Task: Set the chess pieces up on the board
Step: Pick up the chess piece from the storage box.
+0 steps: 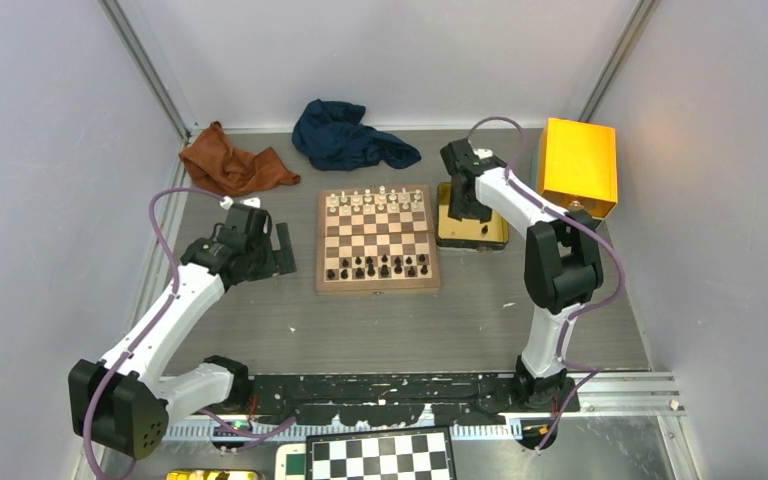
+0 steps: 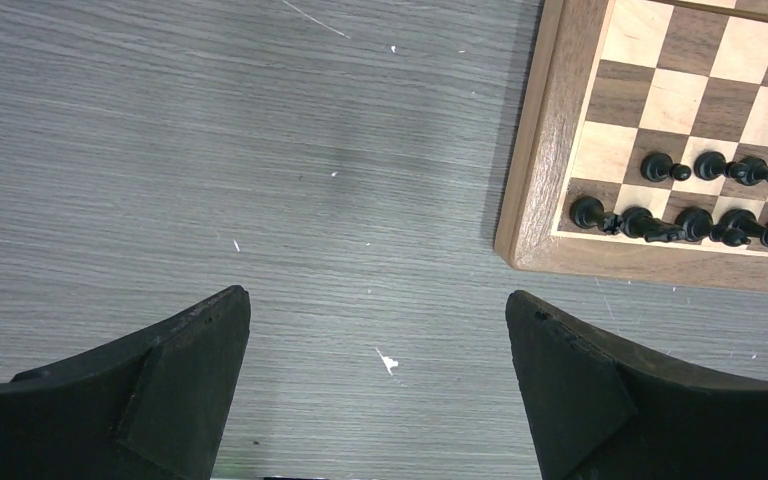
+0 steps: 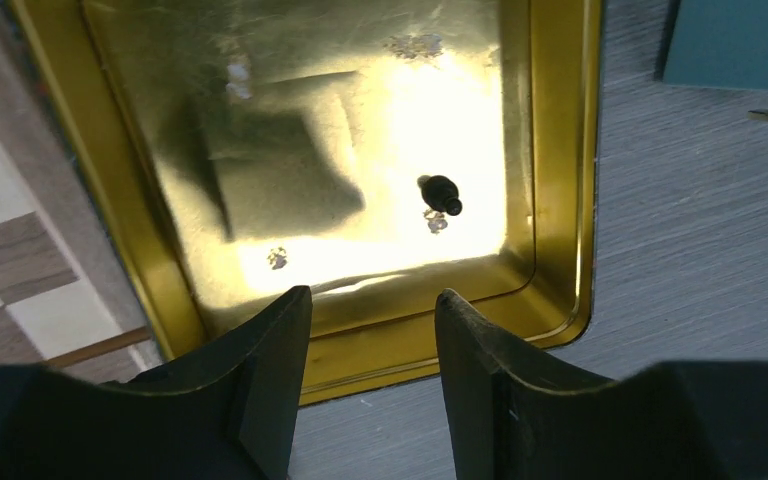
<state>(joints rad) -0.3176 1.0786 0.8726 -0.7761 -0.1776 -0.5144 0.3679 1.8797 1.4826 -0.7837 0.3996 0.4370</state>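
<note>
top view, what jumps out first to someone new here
The wooden chessboard sits mid-table, cream pieces along its far rows and black pieces along the near rows. Just right of it lies a gold tray holding one lone black piece, the open right tool hanging above. A bright yellow box sits at the far right.

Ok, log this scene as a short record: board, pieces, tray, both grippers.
board: wooden chessboard, mid-table
rows nearest the arms: black pieces
far rows: white pieces
right of board: gold tin tray
in tray: one black piece, not yet on the board
left arm: left gripper open, empty, over bare table just off a board corner
right arm: right gripper open, empty, over the tray's edge
</note>
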